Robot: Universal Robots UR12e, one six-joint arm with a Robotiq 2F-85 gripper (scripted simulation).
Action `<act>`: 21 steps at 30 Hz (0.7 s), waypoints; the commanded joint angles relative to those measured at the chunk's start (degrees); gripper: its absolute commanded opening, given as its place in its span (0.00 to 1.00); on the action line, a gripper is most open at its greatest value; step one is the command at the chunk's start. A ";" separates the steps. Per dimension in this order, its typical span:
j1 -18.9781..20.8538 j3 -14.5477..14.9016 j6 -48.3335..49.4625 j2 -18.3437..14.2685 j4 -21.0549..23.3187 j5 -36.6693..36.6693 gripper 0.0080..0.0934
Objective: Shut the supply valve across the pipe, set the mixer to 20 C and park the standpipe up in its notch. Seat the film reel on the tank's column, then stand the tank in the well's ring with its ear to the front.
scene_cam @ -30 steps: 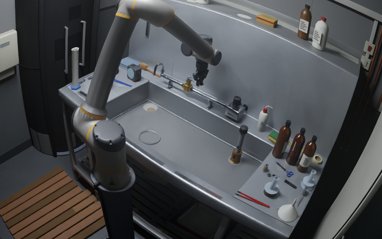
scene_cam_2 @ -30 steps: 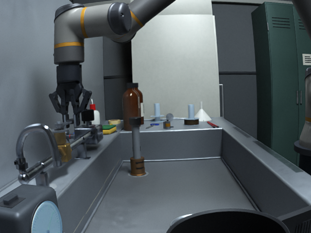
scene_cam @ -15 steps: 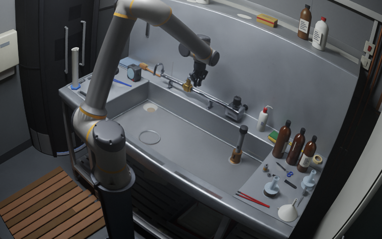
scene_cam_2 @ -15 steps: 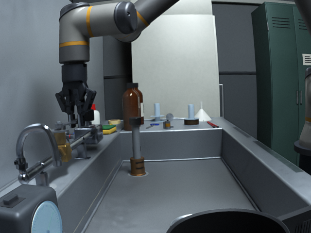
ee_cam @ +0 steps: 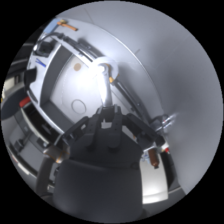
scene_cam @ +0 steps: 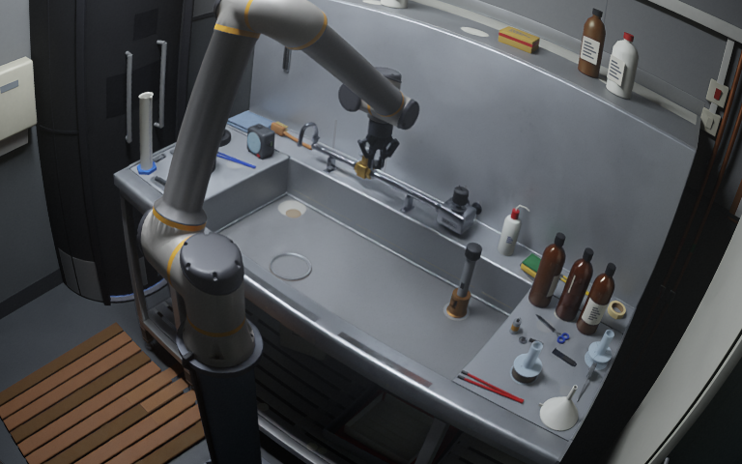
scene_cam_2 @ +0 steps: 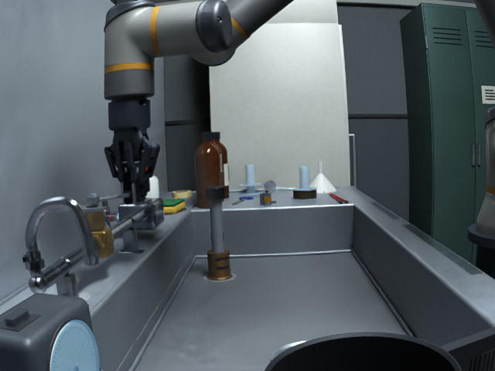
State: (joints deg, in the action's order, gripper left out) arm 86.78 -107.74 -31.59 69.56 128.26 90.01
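The brass supply valve [scene_cam: 362, 167] sits on the pipe [scene_cam: 405, 190] along the sink's rear ledge. Its grey lever [ee_cam: 106, 89] reaches from the hub to my fingers. The mixer [scene_cam: 458, 213] with its black knob stands at the pipe's right end. The standpipe [scene_cam: 464, 282] stands in its brass collar in the well's right part. The ring [scene_cam: 290, 266] is marked on the well floor at the left. My gripper [scene_cam: 376, 160] hangs over the valve, closed on the lever's end.
Behind the ledge rises the steel splashback with a shelf of bottles [scene_cam: 592, 42]. Three brown bottles [scene_cam: 572, 284], a wash bottle [scene_cam: 510, 231], a funnel [scene_cam: 559, 411] and red rods [scene_cam: 491, 386] crowd the right drainboard. A timer [scene_cam: 260, 140] and a graduated cylinder [scene_cam: 145, 131] stand at the left.
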 commanded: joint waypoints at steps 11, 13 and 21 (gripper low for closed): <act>1.10 -1.58 -16.48 1.18 0.45 -0.01 0.00; 1.33 -1.80 -19.54 1.33 0.52 -0.01 0.00; 2.34 -2.44 -31.37 1.77 0.71 -0.01 0.00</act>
State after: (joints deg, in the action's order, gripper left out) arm 89.11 -110.22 -63.13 71.25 129.05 90.05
